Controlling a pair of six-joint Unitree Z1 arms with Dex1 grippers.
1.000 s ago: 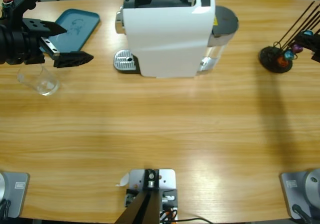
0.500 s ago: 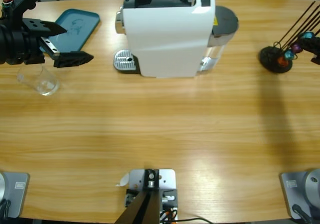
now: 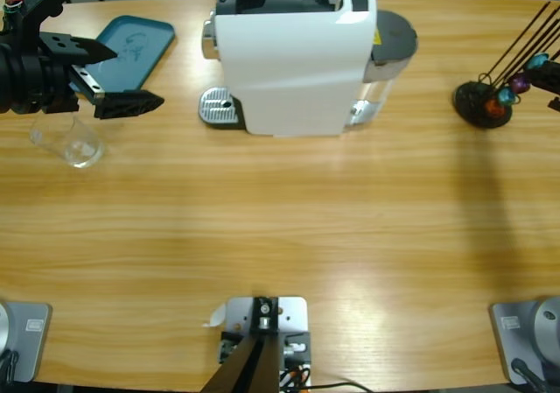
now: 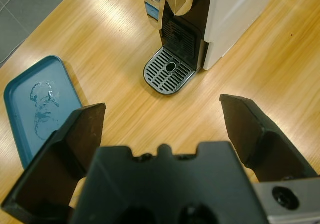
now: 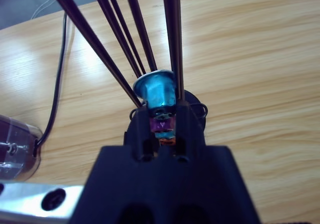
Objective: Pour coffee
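From my left wrist camera, the left claw point(image 4: 165, 134) hangs spread wide with nothing between its jaws, looking over bare desk point(image 3: 289, 227) toward the coffee machine point(image 3: 293, 56) and its drip grille point(image 4: 169, 76); the blue tray point(image 4: 37, 107) lies off to one side. In the high view the glass tumbler point(image 3: 70, 141) stands on the desk just beside that claw, near the left edge. I cannot make out any coffee in it from here. I judge it light, rigid, slick and breakable, so I would take it around the mid-wall with a gentle squeeze and keep it upright. Farther off, the right claw point(image 5: 162, 126) sits at the capsule stand point(image 3: 483, 102), close against a blue capsule point(image 5: 156, 92); I cannot tell how its jaws stand.
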